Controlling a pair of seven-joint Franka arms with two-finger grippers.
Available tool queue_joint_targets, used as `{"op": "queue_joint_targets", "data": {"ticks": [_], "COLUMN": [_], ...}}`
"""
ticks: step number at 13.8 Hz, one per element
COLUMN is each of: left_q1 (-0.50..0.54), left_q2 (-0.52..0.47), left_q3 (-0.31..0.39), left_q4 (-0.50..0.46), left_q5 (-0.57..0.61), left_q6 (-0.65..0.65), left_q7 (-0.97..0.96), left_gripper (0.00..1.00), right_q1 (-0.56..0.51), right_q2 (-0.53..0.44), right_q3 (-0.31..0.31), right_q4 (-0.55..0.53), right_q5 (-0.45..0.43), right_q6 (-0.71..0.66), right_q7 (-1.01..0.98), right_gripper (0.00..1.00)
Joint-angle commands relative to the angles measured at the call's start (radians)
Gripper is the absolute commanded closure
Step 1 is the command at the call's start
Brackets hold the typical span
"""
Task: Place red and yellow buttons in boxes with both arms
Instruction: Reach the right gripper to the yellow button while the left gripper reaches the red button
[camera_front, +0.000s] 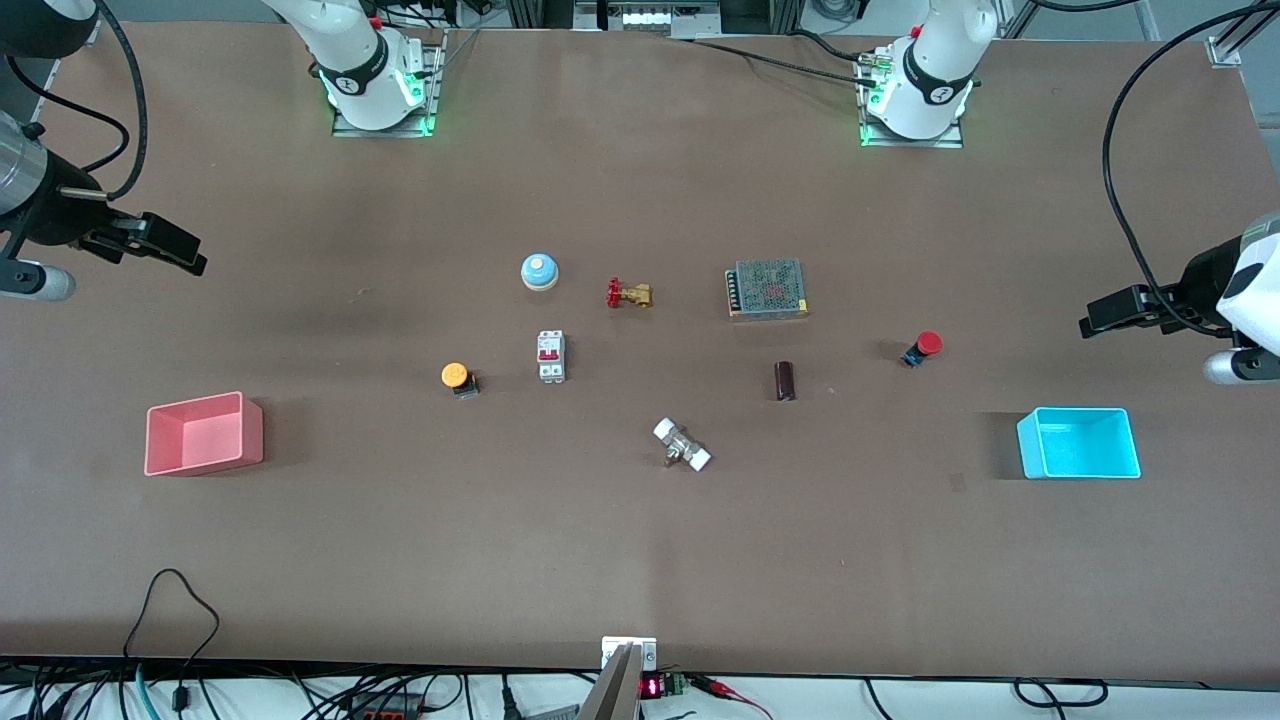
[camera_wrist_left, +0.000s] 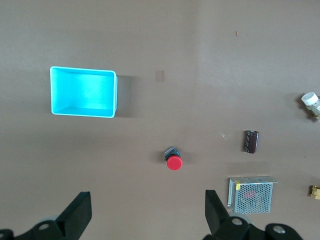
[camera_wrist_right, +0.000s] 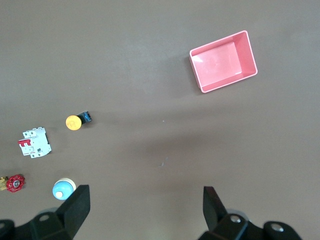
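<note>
The red button (camera_front: 925, 347) on its dark-blue body stands on the table toward the left arm's end, a little farther from the front camera than the cyan box (camera_front: 1078, 413). The yellow button (camera_front: 457, 377) on its black body stands nearer the middle, beside the pink box (camera_front: 195, 403). My left gripper (camera_front: 1095, 320) is open and empty in the air over bare table at its end; its wrist view shows the gripper (camera_wrist_left: 148, 212), the red button (camera_wrist_left: 174, 162) and the cyan box (camera_wrist_left: 114, 92). My right gripper (camera_front: 185, 255) is open and empty over bare table at its end; its wrist view shows the gripper (camera_wrist_right: 146, 210), the yellow button (camera_wrist_right: 74, 122) and the pink box (camera_wrist_right: 230, 83).
In the middle of the table lie a blue-and-white bell (camera_front: 539, 271), a brass valve with a red handle (camera_front: 628, 294), a mesh-topped power supply (camera_front: 767, 289), a white breaker (camera_front: 551, 356), a dark cylinder (camera_front: 785, 380) and a white-capped fitting (camera_front: 682, 445).
</note>
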Motion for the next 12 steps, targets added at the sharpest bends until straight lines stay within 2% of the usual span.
{"op": "queue_joint_targets", "data": {"ticks": [1,4,7,9,12], "left_q1": [0.001,0.0,0.003,-0.006,-0.034], "left_q2": [-0.04,-0.043,-0.046,-0.026,0.013], "left_q3": [-0.007,-0.011,-0.013,-0.013,-0.028], "left_q4": [-0.053,-0.065,-0.126,-0.183,-0.269], "left_q5": [0.025,0.024,0.016,0.018,0.021], "left_q6": [0.001,-0.005,0.001,0.051,0.143], "left_q7": [-0.007,-0.021,-0.008,-0.008,-0.012], "left_gripper": [0.0,0.0,0.0,0.0,0.0], "right_q1": [0.0,0.0,0.0,0.0,0.021], "right_q2": [-0.006,-0.006,0.007,0.052,0.131], "right_q3": [-0.002,-0.008,-0.008,-0.008,0.002], "right_q4": [0.011,0.011,0.011,0.005,-0.006], "right_q5": [-0.01,-0.002,0.029,0.113,0.124], "right_q6": [-0.011,-0.014,0.001,0.053,0.127], "right_q7": [-0.023,-0.024,-0.005,-0.012,-0.052], "right_gripper": [0.0,0.0,0.0,0.0,0.0]}}
